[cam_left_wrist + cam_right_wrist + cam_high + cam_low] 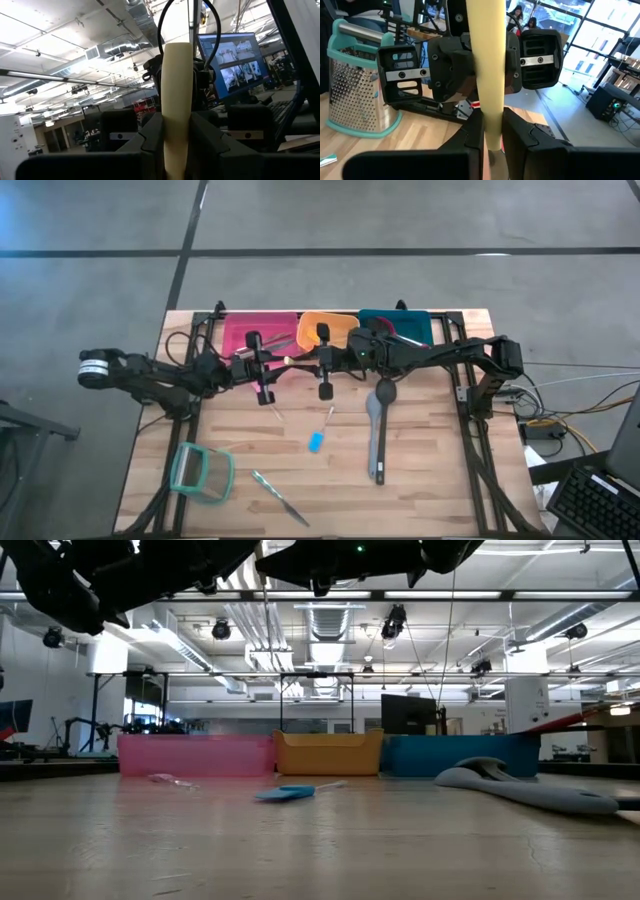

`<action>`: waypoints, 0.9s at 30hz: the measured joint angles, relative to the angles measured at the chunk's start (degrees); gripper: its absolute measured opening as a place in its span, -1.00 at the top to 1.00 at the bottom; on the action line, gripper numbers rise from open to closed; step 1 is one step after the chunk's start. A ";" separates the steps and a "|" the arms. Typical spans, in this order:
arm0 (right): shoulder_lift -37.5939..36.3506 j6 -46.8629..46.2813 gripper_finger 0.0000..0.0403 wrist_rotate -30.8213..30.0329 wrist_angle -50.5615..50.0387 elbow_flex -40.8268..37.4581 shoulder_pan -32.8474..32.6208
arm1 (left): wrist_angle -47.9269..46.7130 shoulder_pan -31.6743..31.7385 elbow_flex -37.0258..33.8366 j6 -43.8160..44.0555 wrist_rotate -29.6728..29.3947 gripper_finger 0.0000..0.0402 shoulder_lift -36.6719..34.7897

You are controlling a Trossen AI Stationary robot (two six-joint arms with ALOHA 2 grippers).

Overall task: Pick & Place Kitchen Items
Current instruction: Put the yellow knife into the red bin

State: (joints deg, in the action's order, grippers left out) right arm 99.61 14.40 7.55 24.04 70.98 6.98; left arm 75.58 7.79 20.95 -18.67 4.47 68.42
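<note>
Both arms meet above the far middle of the wooden table [420, 480], just in front of the three bins. The left gripper [262, 366] and the right gripper [325, 362] face each other, and between them runs a cream-yellow handle [290, 359] of a utensil, held level in the air. In the left wrist view this handle [176, 110] stands between the left arm's own dark fingers [150, 137], which are pressed against it on both sides, so the left gripper pinches the handle. In the right wrist view the same handle [487, 75] passes between the right arm's fingers [520, 135], which are drawn in close on it, and the other gripper holds it farther along. The pink bin [240, 332], the orange bin [335, 325] and the teal bin [415, 325] stand in a row at the far edge. On the table, a long grey spatula [378, 430] lies right of the middle, pointing near to far. A small blue piece [316, 442] with a thin white stick lies in the middle. A slim metal knife [280, 498] lies near the front edge, and left of it stands a teal-rimmed grater [200, 472]. In the low view the blue piece [285, 793] and the grey spatula [525, 790] rest flat on the wood.
</note>
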 joint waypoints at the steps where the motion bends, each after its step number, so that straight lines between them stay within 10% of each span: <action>1: 0.00 -0.06 0.84 0.00 -0.03 0.00 0.00 | -0.03 0.00 0.00 0.43 0.00 0.65 0.00; 12: -0.07 1.04 0.84 -1.38 -5.79 1.95 0.37 | -0.51 0.02 -0.33 1.28 0.13 0.24 0.00; 27: -7.21 3.11 0.85 -4.99 -44.57 11.56 0.46 | -1.31 -0.02 -0.33 2.74 0.33 0.20 -0.73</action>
State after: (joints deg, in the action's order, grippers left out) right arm 92.40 17.51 2.56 -20.53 82.54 7.44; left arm 74.27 7.77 20.62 -15.93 4.80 67.70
